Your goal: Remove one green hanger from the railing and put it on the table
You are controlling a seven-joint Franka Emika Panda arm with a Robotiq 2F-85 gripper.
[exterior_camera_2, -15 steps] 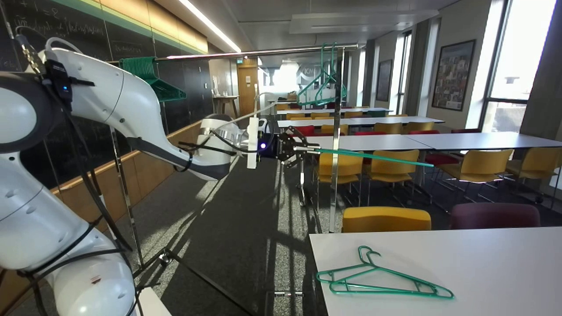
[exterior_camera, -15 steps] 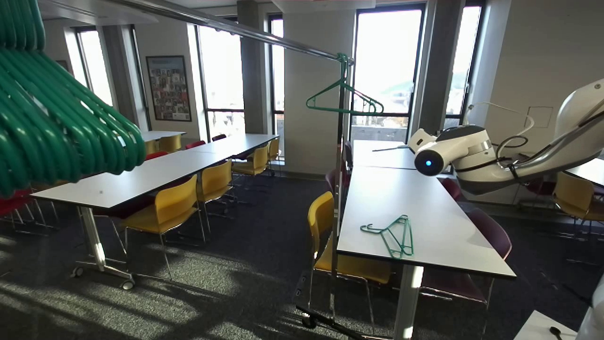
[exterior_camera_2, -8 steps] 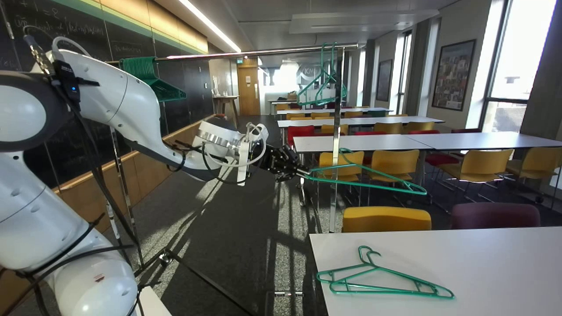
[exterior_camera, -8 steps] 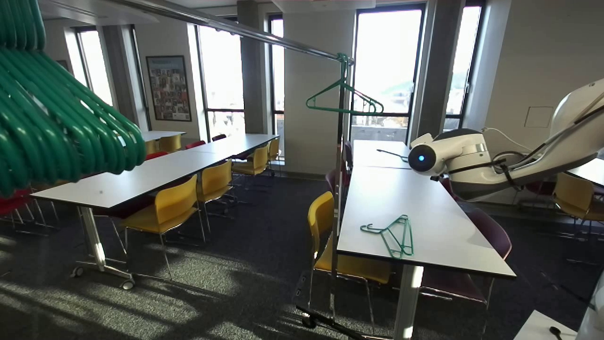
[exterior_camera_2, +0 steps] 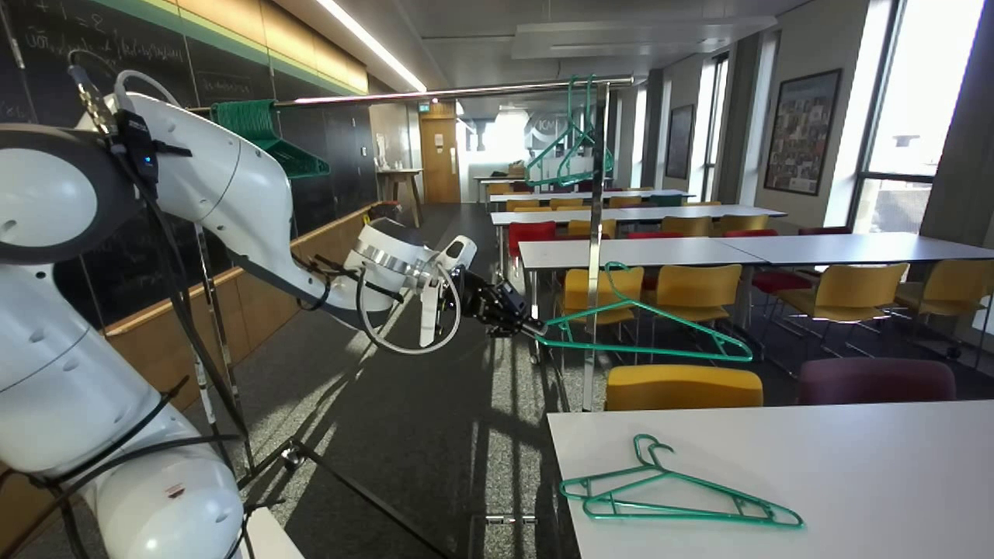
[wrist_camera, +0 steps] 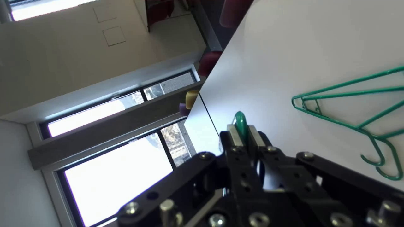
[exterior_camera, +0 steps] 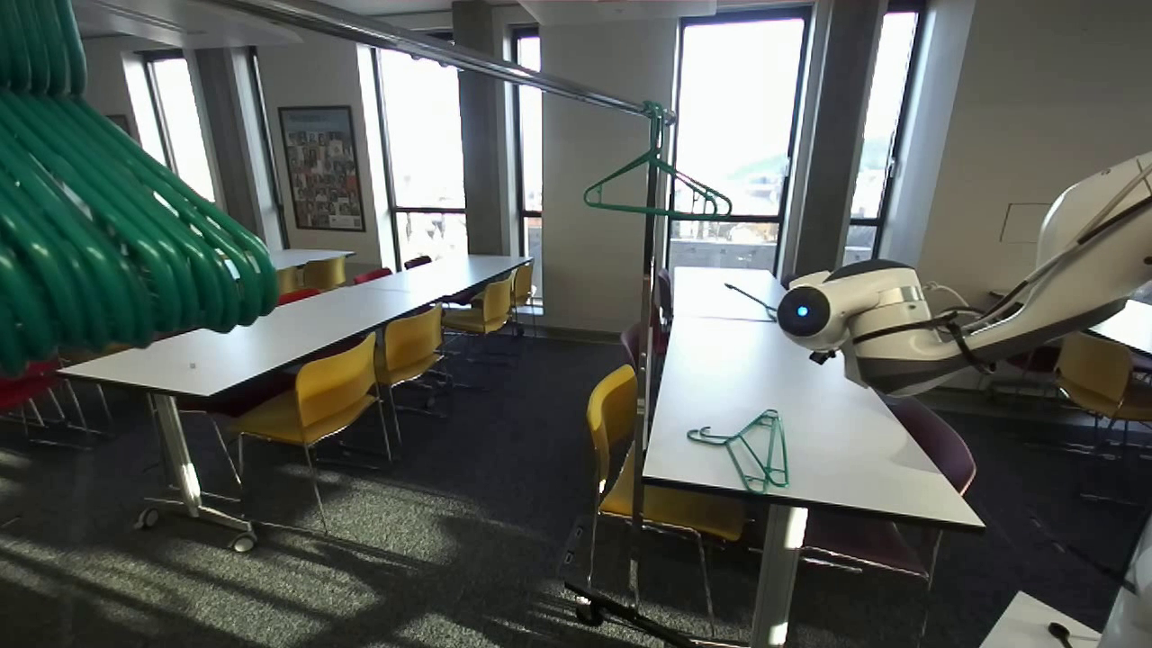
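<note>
green hanger [exterior_camera_2: 644,350] off the railing [exterior_camera_2: 466,92], one end of it clenched in the claw [wrist_camera: 243,130]. in the wrist view its rounded tip shows between the two pale finger pads [wrist_camera: 234,135]. in an exterior view the hanger reaches sideways from the claw, hook up, lower bar close to level, in the air and apart from the tabletop [exterior_camera_2: 870,473]. it crosses the slim upright [exterior_camera_2: 596,225] there, though i cannot tell whether the two touch. on the white tabletop two more hangers [wrist_camera: 380,115] lie flat and overlapping, hooks side by side. other hangers [exterior_camera: 621,209] hang at the railing's end, just beside the upright, and a thick green bunch [exterior_camera: 126,243] hangs packed together, well apart from them. the white arm [exterior_camera_2: 194,155] extends beside the railing, in front of a chalked blackboard [exterior_camera_2: 159,46], and in an exterior view it mostly blocks the claw. a yellow chair [exterior_camera_2: 683,388] and a maroon chair [exterior_camera_2: 876,383] stand by the tabletop's edge
</note>
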